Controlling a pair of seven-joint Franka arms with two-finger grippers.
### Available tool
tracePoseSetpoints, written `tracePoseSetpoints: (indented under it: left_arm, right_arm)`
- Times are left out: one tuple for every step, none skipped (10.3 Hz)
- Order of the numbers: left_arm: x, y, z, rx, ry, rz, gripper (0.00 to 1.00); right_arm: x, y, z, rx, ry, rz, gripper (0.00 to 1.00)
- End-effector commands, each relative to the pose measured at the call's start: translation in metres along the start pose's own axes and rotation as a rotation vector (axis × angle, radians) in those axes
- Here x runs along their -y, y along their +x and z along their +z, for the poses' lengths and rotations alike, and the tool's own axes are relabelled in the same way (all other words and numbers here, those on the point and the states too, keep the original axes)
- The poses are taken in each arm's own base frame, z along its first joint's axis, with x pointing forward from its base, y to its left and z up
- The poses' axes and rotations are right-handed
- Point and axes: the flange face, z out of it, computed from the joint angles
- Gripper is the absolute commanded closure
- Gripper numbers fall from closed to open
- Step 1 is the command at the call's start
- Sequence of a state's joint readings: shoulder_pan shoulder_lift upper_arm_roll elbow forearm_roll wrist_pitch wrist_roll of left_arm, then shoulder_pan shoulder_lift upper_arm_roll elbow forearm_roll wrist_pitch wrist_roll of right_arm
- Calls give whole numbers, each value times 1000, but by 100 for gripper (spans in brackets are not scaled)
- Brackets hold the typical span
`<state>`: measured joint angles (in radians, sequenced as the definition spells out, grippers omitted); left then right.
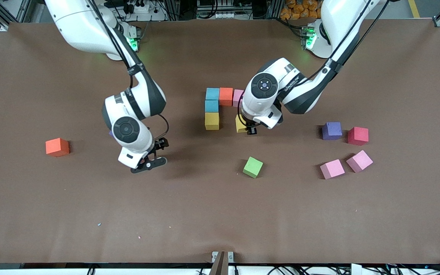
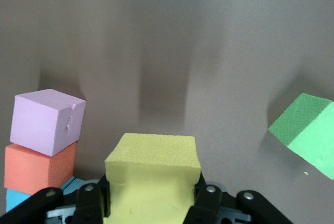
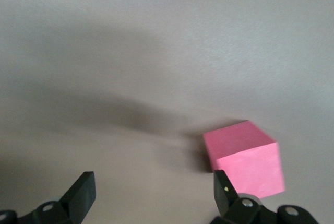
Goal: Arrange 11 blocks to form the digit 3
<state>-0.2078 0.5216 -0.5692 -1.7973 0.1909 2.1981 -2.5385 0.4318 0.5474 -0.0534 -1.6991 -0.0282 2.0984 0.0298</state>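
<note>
- Orange block (image 1: 57, 147): alone on the table (image 1: 220, 214), toward the right arm's end, well apart from the partial figure (image 1: 224, 105).
- Right gripper (image 1: 149, 160): between the orange block and the partial figure, well above bare table, jaws wide apart, nothing between them. In the right wrist view, open fingers (image 3: 81, 195) with a pink-looking block (image 3: 245, 157) just ahead of one fingertip, untouched.
- Partial figure, the named landmark, near the table's middle: a teal block (image 1: 212, 93), an orange-red block (image 1: 226, 96) and a light pink block (image 1: 238, 97) in a touching row; a second teal block (image 1: 212, 105) touching the first on the side nearer the front camera; a yellow block (image 1: 212, 120) touching that one, nearer still.
- Left gripper (image 1: 251, 129): just beside the partial figure, toward the left arm's end, jaws clamped on a second yellow block (image 1: 240, 124). In the left wrist view, that yellow block (image 2: 152, 174) pinched between the fingers (image 2: 206, 203), sides dented inward.
- Green block (image 1: 253, 167): nearer the front camera than the partial figure, turned at an angle, apart from every other block.
- Purple block (image 1: 332, 130) and red block (image 1: 358, 136): near each other, well apart from the partial figure, toward the left arm's end.
- Two pink blocks (image 1: 332, 169) (image 1: 359, 160): close together, nearer the front camera than the purple and red blocks, both turned at an angle.
</note>
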Motion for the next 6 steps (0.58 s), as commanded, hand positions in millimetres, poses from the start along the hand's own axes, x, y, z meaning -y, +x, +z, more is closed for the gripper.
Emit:
tracePoseSetpoints:
  left_arm:
    - [10,-2,22,22,-44,19,100]
    - [17,-9,27,42,-58,16,100]
    - [20,-12,37,31,-61,17,100]
    - [20,-12,47,12,-73,19,100]
    - [28,-23,62,-8,-89,13,100]
    - [27,-25,70,-27,-125,-3,100]
  right_arm:
    - [-40,-11,-7,1,-3,-108,0]
    - [-54,-13,-4,-5,-4,-147,0]
    - [-70,-18,6,-17,-7,-174,0]
    - [-79,-23,17,-40,-8,-201,0]
    - [-83,-28,28,-57,-9,-212,0]
    - [-85,-32,38,-66,-8,-209,0]
